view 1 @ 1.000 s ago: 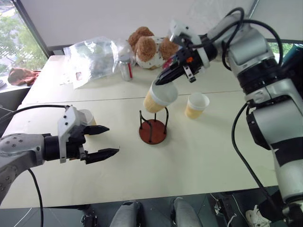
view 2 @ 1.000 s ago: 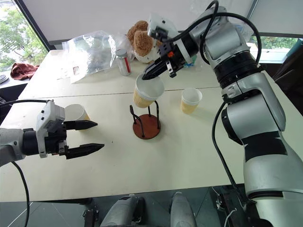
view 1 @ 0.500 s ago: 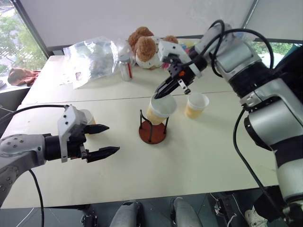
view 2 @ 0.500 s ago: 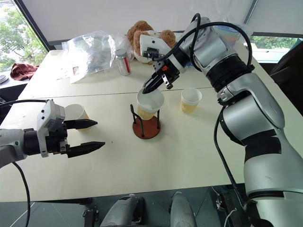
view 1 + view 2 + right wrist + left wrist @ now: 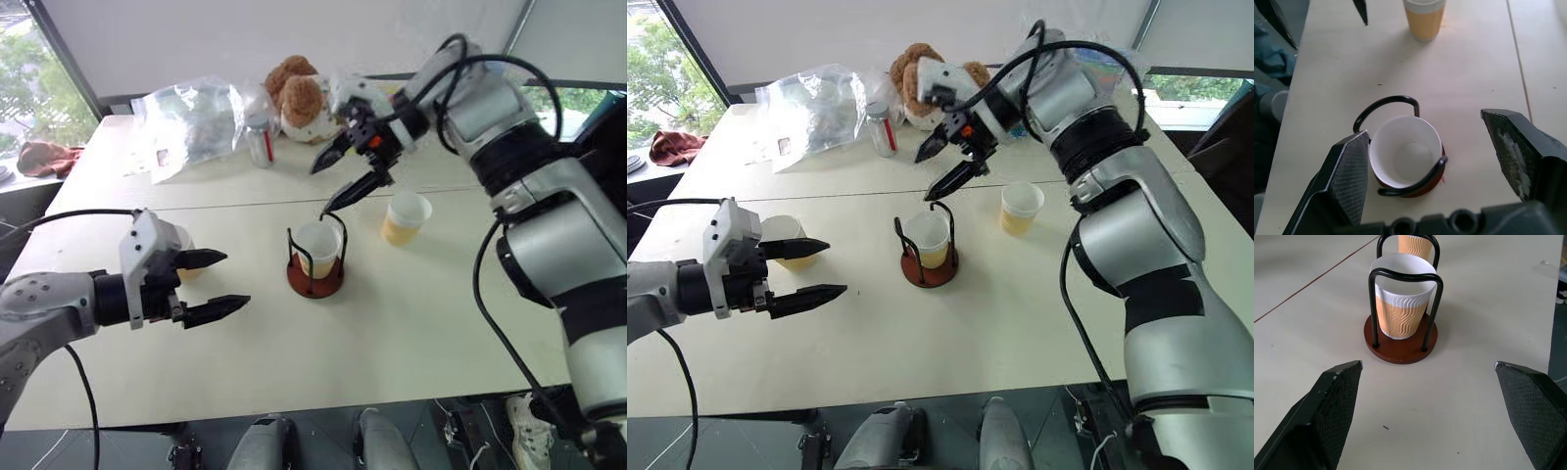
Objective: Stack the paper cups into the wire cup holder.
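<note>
One paper cup point(image 5: 317, 247) stands upright inside the wire cup holder point(image 5: 314, 261) near the middle of the tabletop point(image 5: 392, 333). The right claw point(image 5: 335, 180) hangs just above it at about 12 o'clock, fingers spread wide and gripping nothing. A second cup point(image 5: 405, 217) stands apart at the holder's 2 o'clock. A third cup point(image 5: 789, 241) sits at 9 o'clock, just behind the left claw point(image 5: 216, 285), which is open and empty, pointing toward the holder.

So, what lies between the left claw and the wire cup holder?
Only bare table. The left wrist view shows it: the left claw faces the wire cup holder with a paper cup inside it.
</note>
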